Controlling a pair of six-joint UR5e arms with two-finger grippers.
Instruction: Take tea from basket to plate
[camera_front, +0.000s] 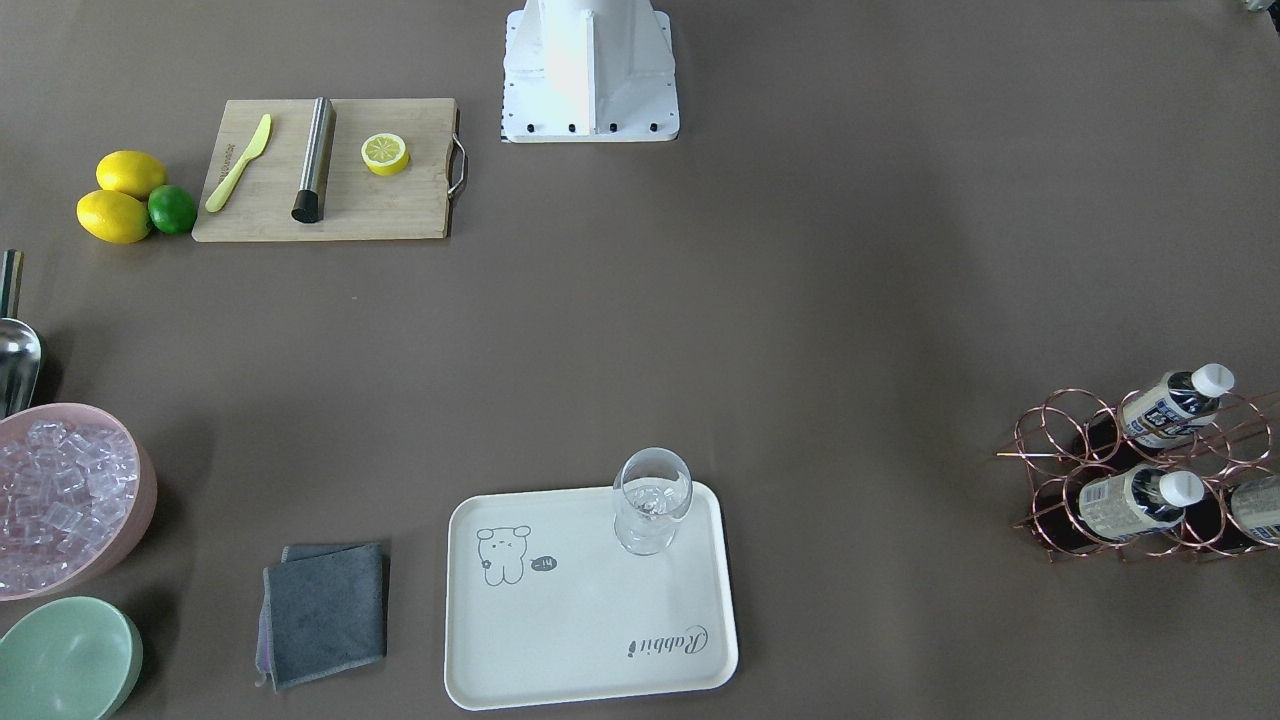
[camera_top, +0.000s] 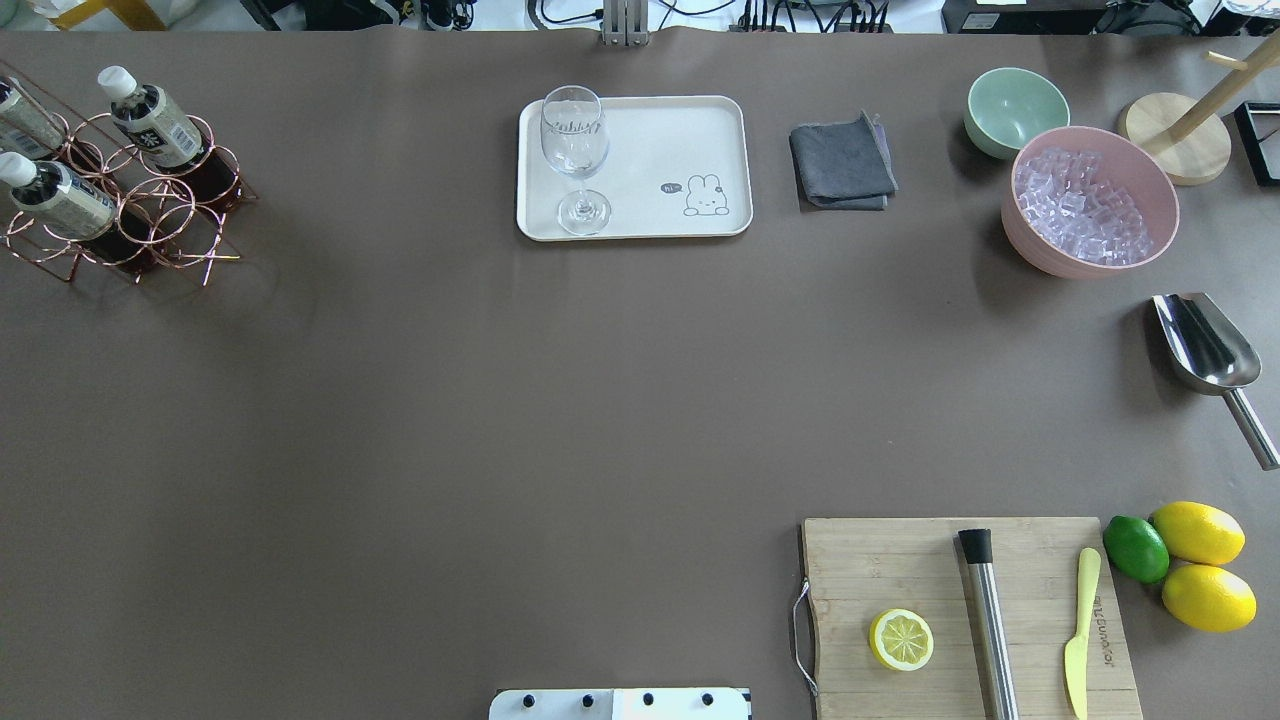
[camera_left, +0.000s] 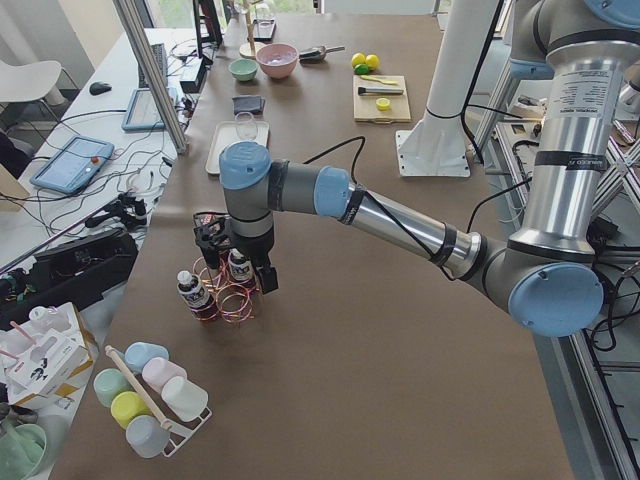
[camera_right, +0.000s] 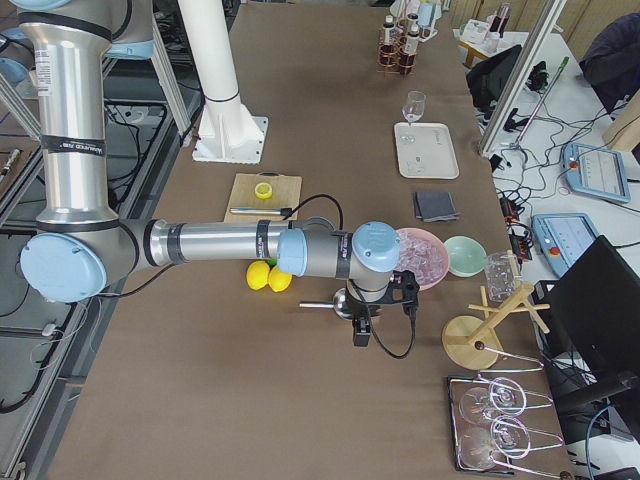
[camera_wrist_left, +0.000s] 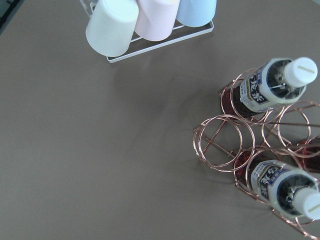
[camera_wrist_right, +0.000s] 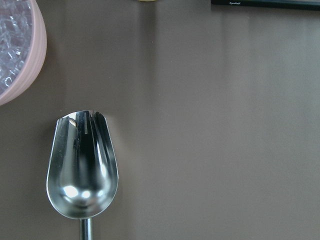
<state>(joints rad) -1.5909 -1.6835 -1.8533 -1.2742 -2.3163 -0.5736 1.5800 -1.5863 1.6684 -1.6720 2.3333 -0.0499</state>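
Three plastic tea bottles (camera_top: 160, 125) occupy a copper-wire basket (camera_top: 128, 222); left pincer (camera_left: 236, 268), right pincer (camera_right: 372, 318) open.

My left arm (camera_left: 400, 225) stretches far out from the shoulder, forearm nearly level, wrist bent so that my left gripper (camera_left: 236, 262) hangs straight down. My right arm (camera_right: 210, 242) reaches out the opposite way in much the same pose, with my right gripper (camera_right: 385, 315) pointing down. Both grippers' jaws stand apart.
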